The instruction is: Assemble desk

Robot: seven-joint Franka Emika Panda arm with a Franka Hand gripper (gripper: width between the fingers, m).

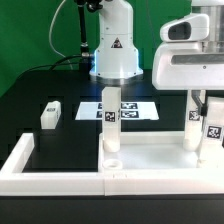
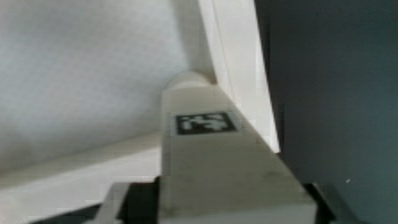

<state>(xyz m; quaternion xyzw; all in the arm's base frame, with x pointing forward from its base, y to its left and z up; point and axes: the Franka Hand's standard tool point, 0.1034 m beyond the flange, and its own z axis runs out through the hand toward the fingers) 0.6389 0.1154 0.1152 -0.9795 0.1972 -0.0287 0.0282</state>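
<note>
Where the arm comes down at the exterior view's right, the gripper (image 1: 207, 106) has its jaws clamped on one block leg, the held leg (image 1: 212, 130), which is upright with its tag facing outward.

Wrist view: the held leg (image 2: 210, 130) fills the gap between the two dark fingers (image 2: 128, 203), and its tag is readable. Its far end sits at a rimmed corner of the desk panel (image 2: 107, 90). I cannot tell whether it touches the socket, because the leg hides it. Bare dark table (image 2: 338, 80) runs just outside that rim.

The desk panel (image 1: 160, 165) lies flat at the front. On the exterior view's left, its end meets the border wall (image 1: 40, 183) at a visible seam.

- The left standing leg (image 1: 111, 120) is upright at the panel's corner by the seam.
- The right standing leg (image 1: 192, 125) is upright just beside the held leg, with very little room between them.
- The loose leg (image 1: 50, 113) lies on the table, well apart from the panel, with open black surface all round it.
- The marker board (image 1: 125, 108) lies flat behind the panel, near the robot base (image 1: 113, 55).
</note>
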